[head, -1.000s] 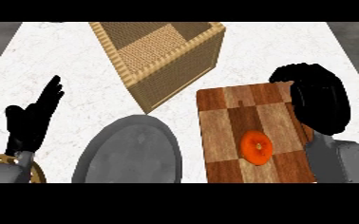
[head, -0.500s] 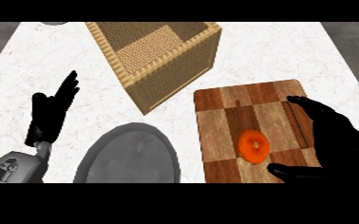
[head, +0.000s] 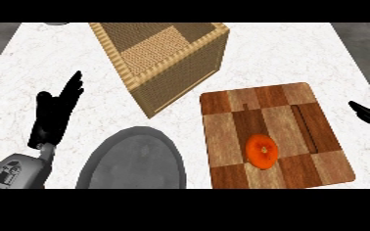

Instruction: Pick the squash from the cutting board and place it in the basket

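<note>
A white marbled counter (head: 289, 54) fills the head view, seen from steeply above. Largest on it is a square woven basket (head: 180, 78), tan and open-topped, standing toward 12 o'clock with a corner pointing down toward the middle of the view. Next in size is a wooden cutting board (head: 239, 122) of light and dark brown patches, lying at 4 o'clock, just beside the basket's lower right wall but apart from it. A grey oval plate (head: 133, 159) sits at 7 o'clock, cut off by the lower edge, near the board's left side and below the basket's corner. The robot's left hand (head: 54, 112) shows at 9 o'clock, black, on a grey forearm, its fingers straight and close together, pointing up, holding nothing. The squash (head: 262, 150), a small orange round piece, lies on the cutting board's lower middle, untouched by either hand. Smallest is a black sliver of the right hand (head: 359, 109) at 3 o'clock, at the view's edge beside the board; I cannot tell whether it is open or closed.
</note>
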{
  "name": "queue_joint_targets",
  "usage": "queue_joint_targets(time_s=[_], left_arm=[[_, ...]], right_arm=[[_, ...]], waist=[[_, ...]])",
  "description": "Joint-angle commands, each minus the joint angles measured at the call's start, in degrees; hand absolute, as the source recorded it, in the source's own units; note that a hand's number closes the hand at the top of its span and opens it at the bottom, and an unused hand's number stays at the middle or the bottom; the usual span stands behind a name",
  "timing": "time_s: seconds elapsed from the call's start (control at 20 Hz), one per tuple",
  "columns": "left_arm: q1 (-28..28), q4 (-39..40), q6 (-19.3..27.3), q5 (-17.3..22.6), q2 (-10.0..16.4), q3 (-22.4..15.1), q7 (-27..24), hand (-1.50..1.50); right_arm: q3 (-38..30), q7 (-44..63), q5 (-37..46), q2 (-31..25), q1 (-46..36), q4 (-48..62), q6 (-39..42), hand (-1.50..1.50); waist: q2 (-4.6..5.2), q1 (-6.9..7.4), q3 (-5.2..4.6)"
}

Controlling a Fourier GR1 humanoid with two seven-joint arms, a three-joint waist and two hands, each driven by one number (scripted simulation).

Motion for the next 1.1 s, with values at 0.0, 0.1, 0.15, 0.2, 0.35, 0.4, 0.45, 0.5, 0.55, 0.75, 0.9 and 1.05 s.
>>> queue_joint_targets(time_s=[0.0,0.1,0.15,0.2,0.35,0.4,0.45,0.5,0.55,0.75,0.9,1.05], left_arm=[[-0.8,-0.8,-0.7,-0.2,0.1,0.0,1.0,0.0],[-0.5,1.1,-0.1,-1.1,-2.4,-0.4,-0.9,0.0],[-0.8,1.1,-0.3,-1.6,-1.5,0.3,-0.5,0.0],[-1.0,0.4,-0.3,-2.6,-2.6,-0.8,-0.3,0.0],[-3.3,1.3,-1.0,-2.6,-3.1,1.6,1.3,0.0],[-2.1,2.0,-4.0,-2.7,-2.3,2.8,0.8,0.0],[-5.6,5.7,-2.5,-4.6,-5.0,2.4,0.7,0.0],[-3.3,0.1,-0.6,-5.5,-5.4,1.8,3.6,0.0],[-3.3,3.3,-2.7,-5.0,-4.5,2.6,0.8,0.0],[-3.2,3.6,-4.0,-6.1,-6.4,4.3,1.1,0.0],[-1.1,-1.2,-5.3,-6.4,-5.4,5.1,3.0,0.0],[-2.8,3.9,-4.7,-9.0,-8.9,5.4,0.5,0.0]], right_arm=[[-2.9,3.0,-1.5,-10.3,4.2,-2.6,10.5,-1.5],[-5.4,4.6,-4.9,-11.5,6.3,-6.1,13.8,-1.5],[-6.0,4.9,-5.8,-11.1,7.8,-8.2,15.0,-1.5],[-7.3,2.2,-4.8,-11.2,9.3,-6.2,16.4,-1.5],[-11.8,9.1,-11.0,-10.9,10.5,-12.3,20.3,-1.5],[-10.2,7.8,-6.6,-6.5,9.8,-10.4,19.6,-1.5],[-8.8,11.9,-8.2,-6.4,7.1,-10.5,19.8,-1.5],[-10.8,11.0,-7.1,-5.0,9.1,-12.1,21.0,-1.5],[-11.3,5.5,-2.2,-1.2,15.7,-13.8,19.9,-1.5],[-11.1,8.2,-2.6,2.2,7.7,-9.6,19.7,-1.5],[-9.1,11.5,2.3,5.6,6.6,-11.4,17.8,-1.5],[-6.0,10.4,7.8,8.6,1.8,-6.1,16.2,-1.5]], waist=[[0.1,0.75,0.09],[0.21,0.83,0.1],[0.18,1.06,0.13],[0.21,1.21,0.18],[0.2,1.35,0.15],[0.29,1.86,0.19],[0.39,1.88,0.17],[0.28,1.96,0.2],[0.21,1.34,0.21],[0.33,2.05,0.2],[0.28,2.3,0.21],[0.4,2.4,0.2]])
